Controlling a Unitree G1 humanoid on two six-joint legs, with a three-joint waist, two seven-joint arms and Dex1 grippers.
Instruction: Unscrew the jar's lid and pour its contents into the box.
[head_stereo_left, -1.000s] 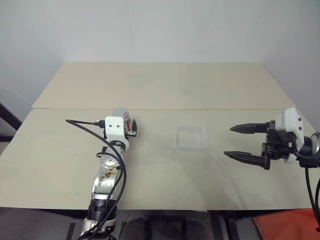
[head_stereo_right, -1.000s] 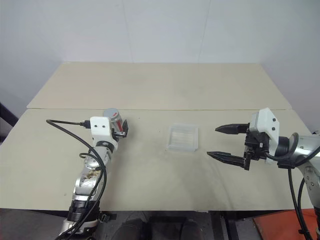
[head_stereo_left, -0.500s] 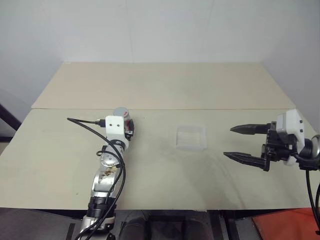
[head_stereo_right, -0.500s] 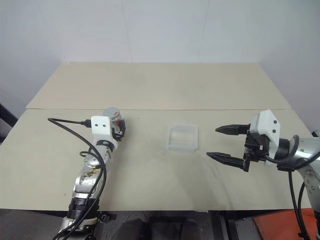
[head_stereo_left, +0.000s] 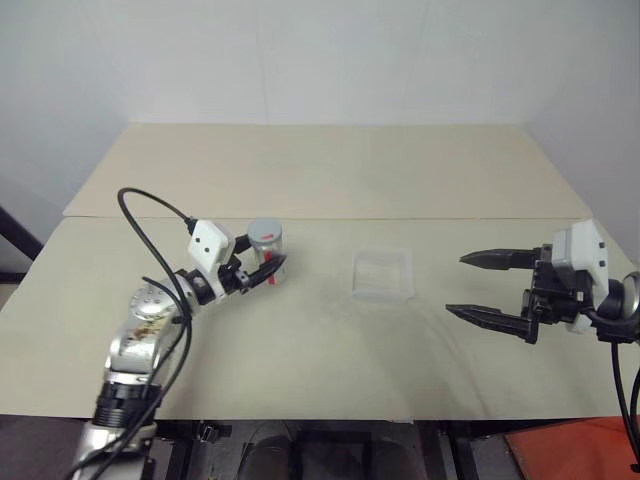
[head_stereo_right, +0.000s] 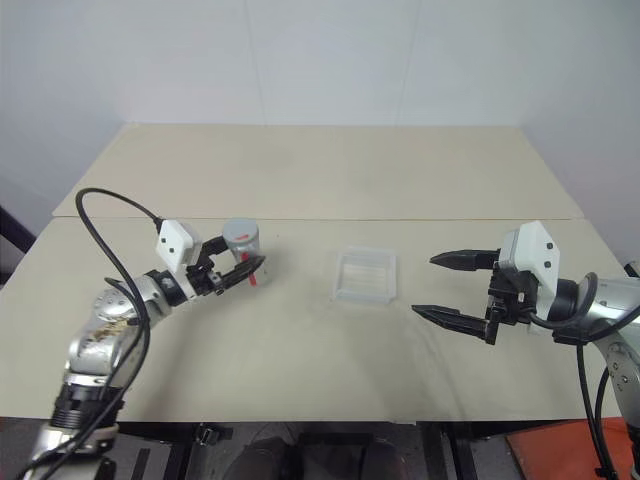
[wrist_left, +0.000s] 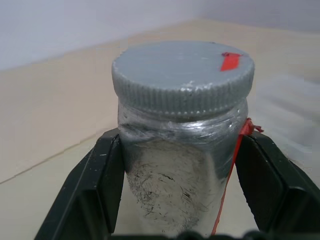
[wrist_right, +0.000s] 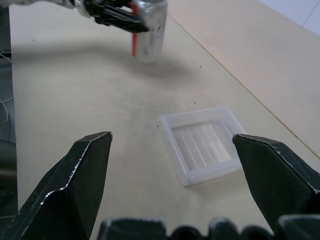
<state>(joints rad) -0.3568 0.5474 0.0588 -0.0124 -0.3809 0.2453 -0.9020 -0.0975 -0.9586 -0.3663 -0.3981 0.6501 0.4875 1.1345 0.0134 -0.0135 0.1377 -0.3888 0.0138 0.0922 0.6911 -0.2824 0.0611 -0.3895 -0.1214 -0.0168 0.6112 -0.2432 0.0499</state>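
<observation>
The small clear jar (head_stereo_left: 266, 248) is held upright just above the table's left, capped by its grey lid (head_stereo_left: 265, 232) with a red mark. My left gripper (head_stereo_left: 262, 266) reaches in level from the left and is shut on the jar's body below the lid (wrist_left: 182, 75), one black finger (wrist_left: 100, 185) on each side. The contents cannot be made out through the jar wall (wrist_left: 175, 175). The clear plastic box (head_stereo_left: 382, 275) lies at the table's middle, to the right of the jar. Further right, my right gripper (head_stereo_left: 475, 286) hovers open and empty, pointing toward the box (wrist_right: 202, 150).
The light wooden table (head_stereo_left: 320, 360) has a seam (head_stereo_left: 400, 218) running across it behind the jar and box. A black cable (head_stereo_left: 150, 205) loops from my left wrist.
My left gripper has shut on the jar. The left arm has swung out to the left, its wrist now pointing right, and the jar has shifted slightly right. The right gripper has stayed put.
</observation>
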